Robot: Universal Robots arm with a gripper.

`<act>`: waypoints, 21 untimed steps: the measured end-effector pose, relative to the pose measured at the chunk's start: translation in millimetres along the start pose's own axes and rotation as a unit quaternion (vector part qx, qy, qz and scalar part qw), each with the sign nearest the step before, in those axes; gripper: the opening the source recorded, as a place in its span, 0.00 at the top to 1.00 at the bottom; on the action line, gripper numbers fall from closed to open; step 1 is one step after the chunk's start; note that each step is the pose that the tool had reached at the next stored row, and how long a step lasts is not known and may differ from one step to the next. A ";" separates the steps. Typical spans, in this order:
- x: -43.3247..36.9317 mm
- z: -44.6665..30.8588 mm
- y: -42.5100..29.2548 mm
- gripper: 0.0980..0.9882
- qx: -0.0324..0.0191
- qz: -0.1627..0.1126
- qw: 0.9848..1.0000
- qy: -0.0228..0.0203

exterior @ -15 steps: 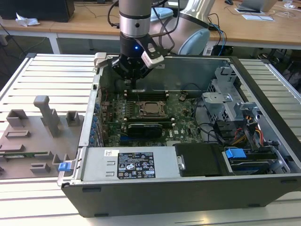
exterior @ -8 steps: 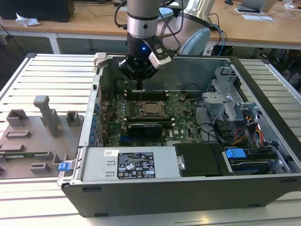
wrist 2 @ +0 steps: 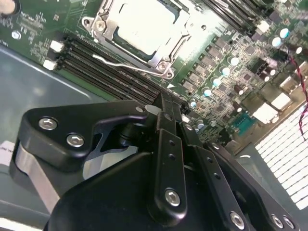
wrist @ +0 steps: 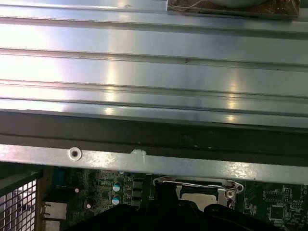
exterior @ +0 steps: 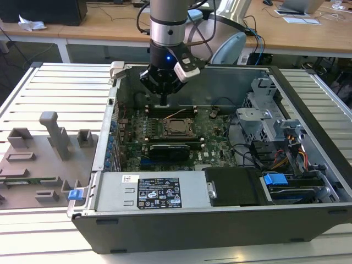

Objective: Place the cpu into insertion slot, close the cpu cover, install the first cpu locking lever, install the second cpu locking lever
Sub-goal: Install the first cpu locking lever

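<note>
The cpu (wrist 2: pixel 144 24) lies flat in the insertion slot (exterior: pixel 177 127) on the green motherboard (exterior: pixel 214 148), its silvery top showing through the cut-out of the cpu cover (wrist 2: pixel 160 57), which lies down over it. A thin wire locking lever (wrist 2: pixel 126 63) runs along the slot's edge, by the black memory slots (wrist 2: pixel 106 72). My gripper (exterior: pixel 163 100) hangs just behind the slot in the exterior view, above the memory slots. Its black fingers (wrist 2: pixel 163 103) are shut together with nothing between them. In the first wrist view the slot (wrist: pixel 202 191) and a lever (wrist: pixel 192 183) peek over the gripper body.
The open computer case (exterior: pixel 308 99) lies on a slatted aluminium table (exterior: pixel 60 88). A labelled power supply (exterior: pixel 157 192), a black card (exterior: pixel 173 148), a drive cage (exterior: pixel 264 110) and loose cables (exterior: pixel 280 157) surround the board. A grey fixture tray (exterior: pixel 44 159) sits at the exterior view's left.
</note>
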State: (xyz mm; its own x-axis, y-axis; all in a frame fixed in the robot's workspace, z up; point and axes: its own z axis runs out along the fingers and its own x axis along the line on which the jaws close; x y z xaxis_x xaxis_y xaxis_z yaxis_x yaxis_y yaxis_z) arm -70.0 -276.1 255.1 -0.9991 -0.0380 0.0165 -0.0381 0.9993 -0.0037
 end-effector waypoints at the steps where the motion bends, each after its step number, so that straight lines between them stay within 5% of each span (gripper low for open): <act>1: 0.0 0.1 0.0 0.99 0.000 0.013 1.000 0.000; 9: 0.0 0.3 0.0 0.99 0.000 0.015 1.000 0.000; 13: -0.1 7.1 -0.4 0.99 -0.002 0.015 1.000 0.000; 16: -1.8 12.4 -1.3 0.99 -0.016 0.016 1.000 0.000; 21: -7.6 19.2 -5.9 0.99 -0.026 0.015 1.000 0.000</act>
State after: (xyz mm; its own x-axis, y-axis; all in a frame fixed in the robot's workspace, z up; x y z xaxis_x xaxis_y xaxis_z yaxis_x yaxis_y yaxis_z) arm -62.5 -281.8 235.8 -0.9998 -0.0073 0.0175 -0.0064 0.9989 0.0470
